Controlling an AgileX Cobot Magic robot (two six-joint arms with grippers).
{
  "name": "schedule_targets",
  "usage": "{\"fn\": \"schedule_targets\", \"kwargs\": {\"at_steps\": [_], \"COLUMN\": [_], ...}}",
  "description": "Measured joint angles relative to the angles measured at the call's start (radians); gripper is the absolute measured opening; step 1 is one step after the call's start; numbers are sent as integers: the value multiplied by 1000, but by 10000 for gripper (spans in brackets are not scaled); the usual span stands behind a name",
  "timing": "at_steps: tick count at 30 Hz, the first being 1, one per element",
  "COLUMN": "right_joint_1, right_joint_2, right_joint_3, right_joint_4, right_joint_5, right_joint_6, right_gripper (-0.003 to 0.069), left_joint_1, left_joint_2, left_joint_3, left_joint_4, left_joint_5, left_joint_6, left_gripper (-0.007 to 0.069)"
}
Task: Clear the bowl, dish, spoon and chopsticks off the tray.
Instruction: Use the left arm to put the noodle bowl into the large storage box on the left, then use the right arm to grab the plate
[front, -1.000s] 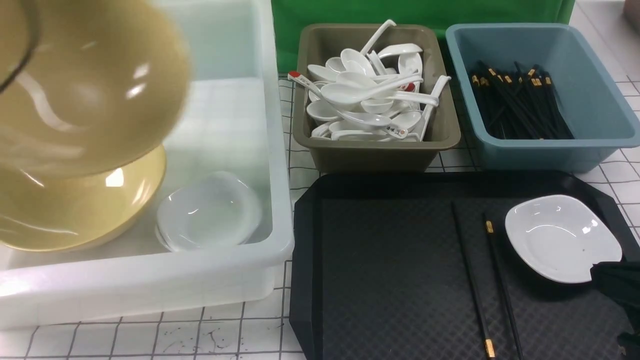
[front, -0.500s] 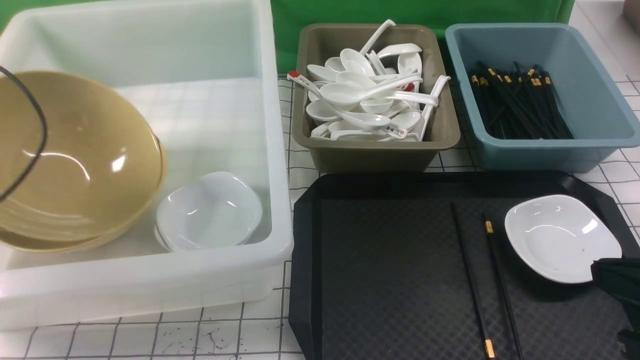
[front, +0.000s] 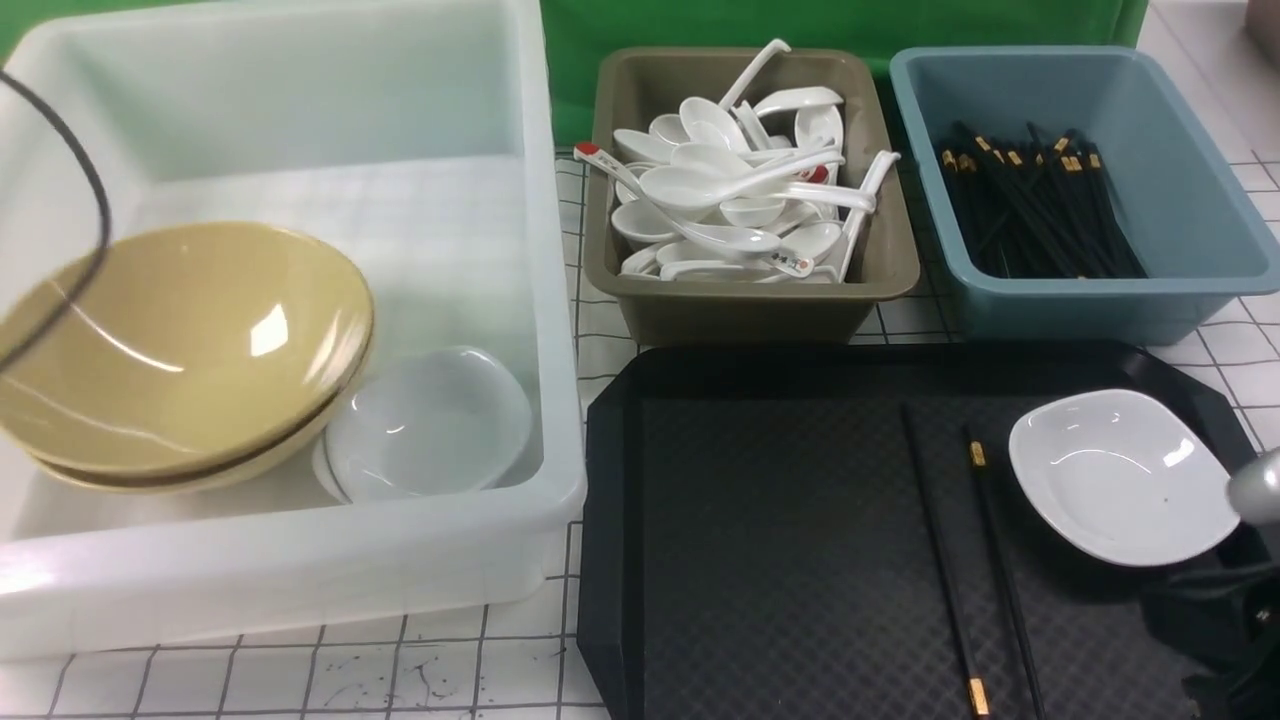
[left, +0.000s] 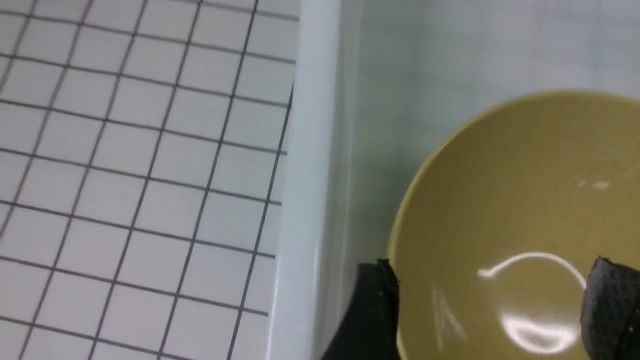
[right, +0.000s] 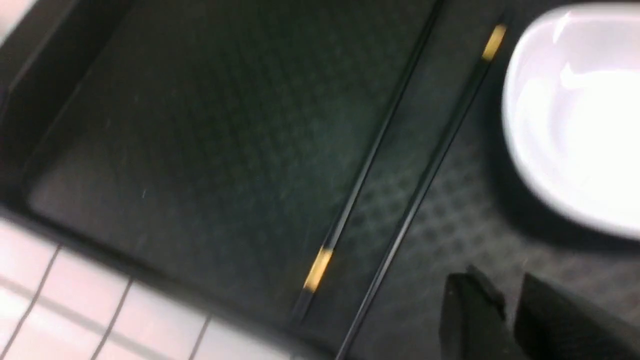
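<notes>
The white gridded tabletop (front: 450, 680) bore one black plastic tray (front: 780, 560) holding two black chopsticks (front: 945, 560), one white dish (front: 1120, 475). My left pincer (left: 491, 261) gaped over a mustard bowl (front: 190, 330); right pincer (right: 500, 275) barely parted.

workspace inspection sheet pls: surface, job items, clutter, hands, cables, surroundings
surface: white grid-lined table
job's things: bowl stacked on another yellow bowl in the white tub; dish and chopsticks lie apart on the tray; no spoon on it
clutter: olive tub of white spoons, blue tub of spare chopsticks, white dishes beside the bowls
hands: left hand open, straddling the bowl's rim; right hand narrowly parted, empty, above the tray
cables: black cable looping over the white tub
surroundings: green backdrop behind the tubs
</notes>
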Motion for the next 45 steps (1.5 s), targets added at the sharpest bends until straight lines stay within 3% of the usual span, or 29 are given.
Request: {"fn": "schedule_targets", "kwargs": {"at_steps": [5,7,8,9,11,13,15,16,21,26,34,37,39,45], "right_joint_1": [0,0,0,0,0,0,0,-14,-76,-88,68,81,69,-90], "right_joint_2": [82,144,153,193,255,325,356,455,632,758,831,830,825,810], "right_joint_3": [-53,-111,-116,-157,-214,-278,-306,-381,-489,-507,-524,-547,-577,-610], "right_joint_4": [-49,-148,-148,-249,-352,-455,-505,-579,-621,-605,-488,-481,-481,-482], "right_joint_5": [107,143,142,142,135,129,125,119,85,72,44,57,89,125], "right_joint_6": [59,160,169,245,334,402,430,481,502,500,492,476,464,403], "right_gripper": [312,388,392,422,446,451,453,454,456,456,456,456,456,456], "left_joint_1": [-49,-138,-146,-212,-328,-433,-482,-571,-666,-678,-678,-678,-678,-678], "left_joint_2": [-148,-260,-269,-329,-426,-497,-544,-617,-765,-889,-989,-994,-995,-995], "left_joint_3": [-8,-10,-10,-10,-1,32,67,145,365,577,775,782,786,790], "left_joint_4": [-33,-56,-57,-69,-85,-97,-102,-103,-41,69,109,109,109,109], "left_joint_5": [1,2,2,3,4,-6,-12,-19,-18,-25,-249,-290,-323,-336], "left_joint_6": [-21,-14,-13,2,36,67,81,111,152,167,168,168,166,134], "left_gripper": [379,242,242,154,50,12,1,-7,-8,-8,-8,-8,-8,-8]}}
